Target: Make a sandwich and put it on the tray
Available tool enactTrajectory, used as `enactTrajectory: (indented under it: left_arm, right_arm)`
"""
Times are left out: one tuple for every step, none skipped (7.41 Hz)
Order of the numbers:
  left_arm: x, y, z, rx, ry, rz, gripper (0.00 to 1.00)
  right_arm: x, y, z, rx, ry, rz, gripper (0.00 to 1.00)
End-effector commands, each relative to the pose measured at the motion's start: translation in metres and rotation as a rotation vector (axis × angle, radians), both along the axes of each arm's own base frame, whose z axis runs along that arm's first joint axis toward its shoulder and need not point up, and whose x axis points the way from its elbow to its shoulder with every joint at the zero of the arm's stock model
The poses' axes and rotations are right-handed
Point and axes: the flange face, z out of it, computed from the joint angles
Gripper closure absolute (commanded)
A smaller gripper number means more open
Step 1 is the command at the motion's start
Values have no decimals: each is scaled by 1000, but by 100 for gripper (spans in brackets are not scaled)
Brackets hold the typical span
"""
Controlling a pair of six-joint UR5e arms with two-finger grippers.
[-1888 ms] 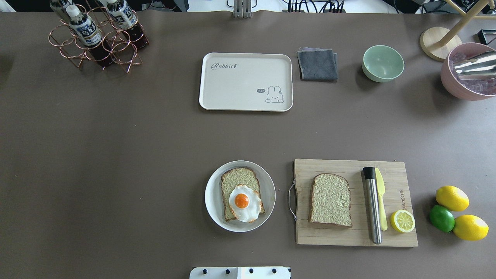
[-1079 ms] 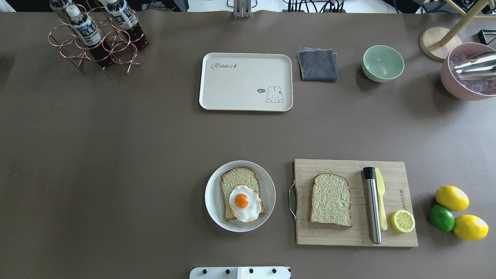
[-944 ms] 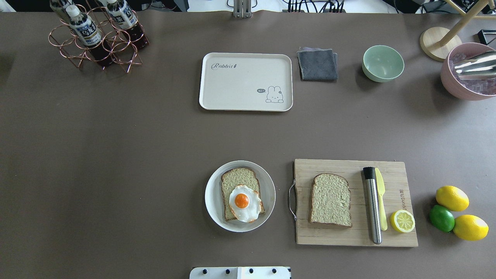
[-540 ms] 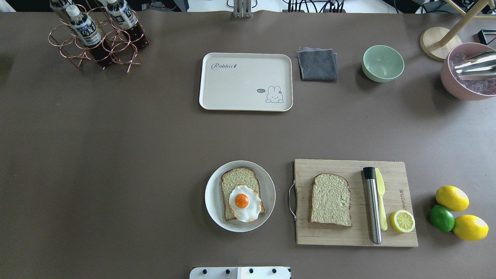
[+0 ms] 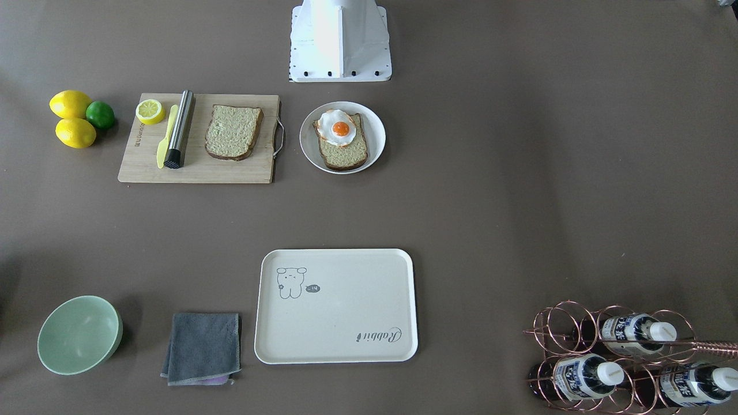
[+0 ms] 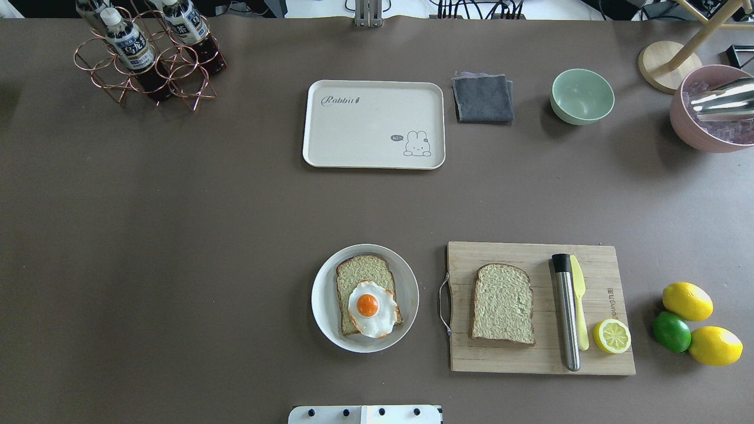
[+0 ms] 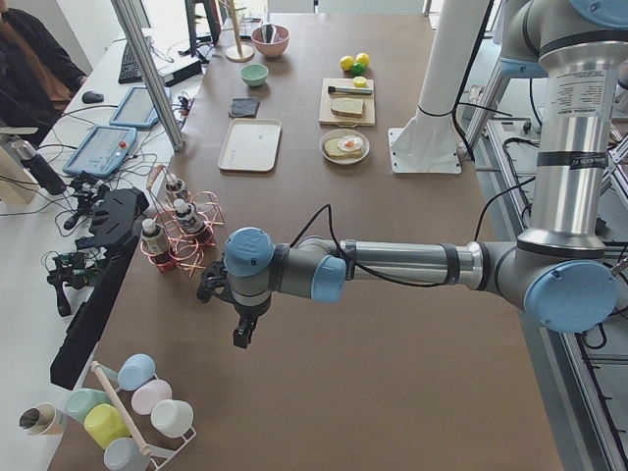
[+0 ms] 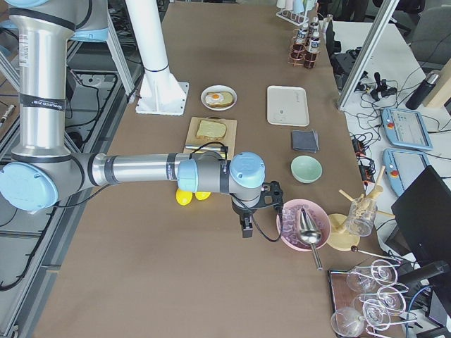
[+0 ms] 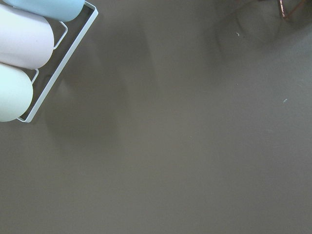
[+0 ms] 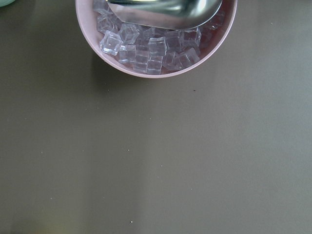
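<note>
One bread slice (image 6: 360, 274) lies on a round white plate (image 6: 321, 294) with the fried egg (image 6: 371, 309) on its near end. The second bread slice (image 6: 502, 303) lies bare on the wooden cutting board (image 6: 595, 353). The cream tray (image 6: 365, 129) stands empty at the far middle, and also shows in the front view (image 5: 346, 311). My left gripper (image 7: 241, 334) hangs over bare table near the bottle rack, far from the food. My right gripper (image 8: 245, 229) hangs beside the pink ice bowl. I cannot tell whether either is open or shut.
On the board lie a steel muddler (image 6: 566, 318), a yellow knife (image 6: 579, 306) and a lemon half (image 6: 612, 336). Two lemons and a lime (image 6: 671, 331) sit to its right. A grey cloth (image 6: 483, 98), green bowl (image 6: 582, 96), pink ice bowl (image 6: 689, 129) and bottle rack (image 6: 147, 59) line the far side.
</note>
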Motion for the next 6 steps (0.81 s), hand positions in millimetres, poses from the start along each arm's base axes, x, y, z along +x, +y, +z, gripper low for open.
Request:
enactTrajectory:
  left_arm:
    - [0, -4, -4, 6, 0, -1, 2]
    - [0, -4, -4, 6, 0, -1, 2]
    - [0, -5, -6, 9, 0, -1, 2]
    - [0, -5, -6, 9, 0, -1, 2]
    - [0, -4, -7, 10, 0, -1, 2]
    - [-1, -1, -4, 6, 0, -3, 2]
  right_arm:
    - [0, 0, 1, -2, 0, 0, 0]
    - [0, 0, 2, -4, 0, 0, 0]
    - [0, 0, 2, -5, 0, 0, 0]
    - [-2, 0, 3, -7, 0, -3, 0]
    - [-2, 0, 1, -2, 0, -3, 0]
    - [-2, 0, 2, -4, -1, -4, 0]
